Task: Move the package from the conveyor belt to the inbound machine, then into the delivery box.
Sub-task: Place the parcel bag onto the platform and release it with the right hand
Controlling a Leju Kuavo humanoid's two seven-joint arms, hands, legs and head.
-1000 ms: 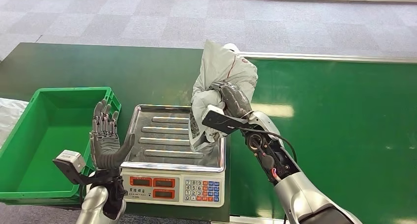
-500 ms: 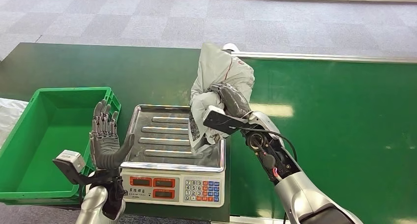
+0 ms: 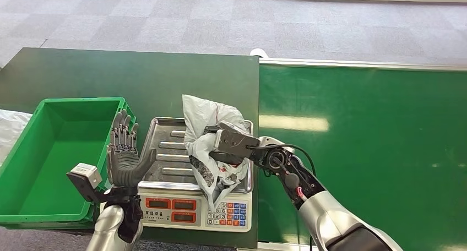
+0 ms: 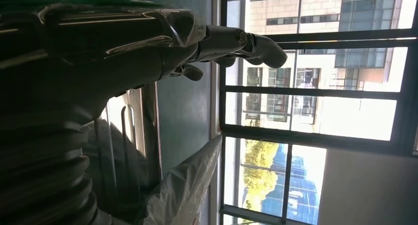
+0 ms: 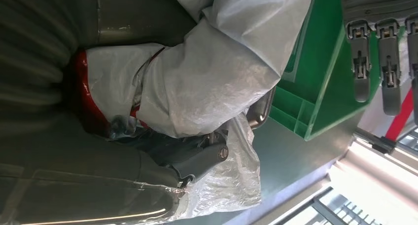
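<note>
The package (image 3: 206, 135), a crumpled white plastic mailer bag with dark print, lies on the steel tray (image 3: 165, 152) of the weighing scale, its lower end drooping over the tray's front edge toward the keypad (image 3: 228, 212). My right hand (image 3: 228, 143) grips it from the right side. In the right wrist view the bag (image 5: 207, 77) bulges around the dark fingers (image 5: 187, 158). My left hand (image 3: 124, 152) stands upright and open, fingers spread, between the scale and the green delivery box (image 3: 33, 152). The left wrist view shows that hand (image 4: 148, 42) outstretched with nothing in it, and the bag's edge (image 4: 187, 185) by the tray.
The bright green conveyor belt (image 3: 374, 141) fills the right half of the table, with a metal rail at its far edge. The dark green table (image 3: 110, 75) stretches behind the scale and box. Something white (image 3: 8, 130) lies left of the box. Grey carpet lies beyond.
My right hand has carried the package left and down, from upright above the tray's right edge to lying on the tray. My left hand has shifted slightly right, toward the scale.
</note>
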